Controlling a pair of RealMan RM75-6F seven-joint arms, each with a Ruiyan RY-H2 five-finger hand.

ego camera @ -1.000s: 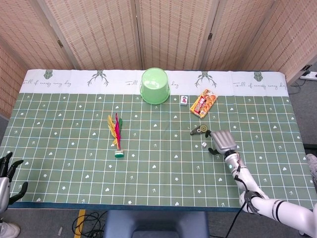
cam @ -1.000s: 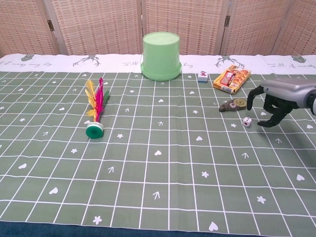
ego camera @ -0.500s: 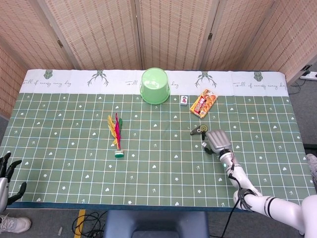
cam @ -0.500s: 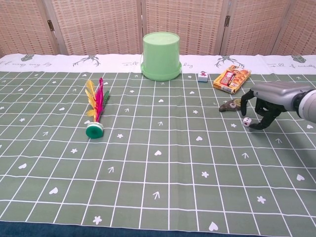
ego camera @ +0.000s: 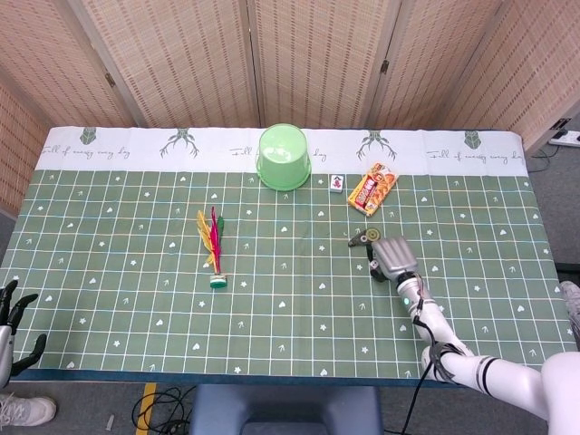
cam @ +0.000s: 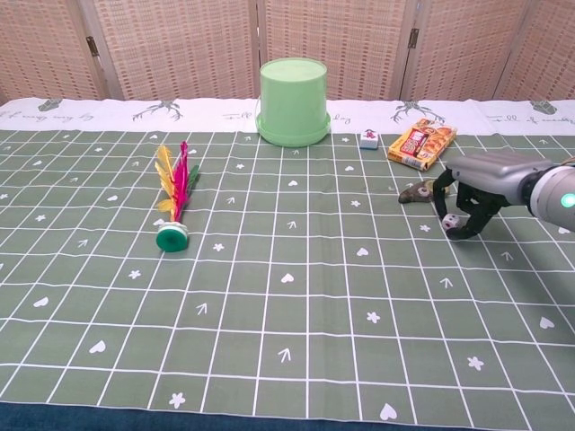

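Dice (cam: 446,222), small, hard, light and prob. slippery, lies on table (cam: 287,359) at 5 o'clock from the dark flat piece (cam: 422,191); best pinched on two opposite faces. Right hand (cam: 469,199) arches over it, fingers curled but apart, holding nothing. Chest view shows dice; head view shows it by right hand's fingers and shows left hand (ego camera: 11,317) spread w/ nothing in it

The setting is identified as an indoor robot test station, such as a lab or demonstration room, rather than a home. A work table (ego camera: 109,272) is covered with a green grid-printed cloth (cam: 287,341) edged by a white band printed with deer heads. The area behind it is closed off by folding woven-reed screens (ego camera: 317,63). Loose cables (ego camera: 154,412) are seen on the grey floor below the front edge, and a power strip (ego camera: 566,138) lies at the far right.
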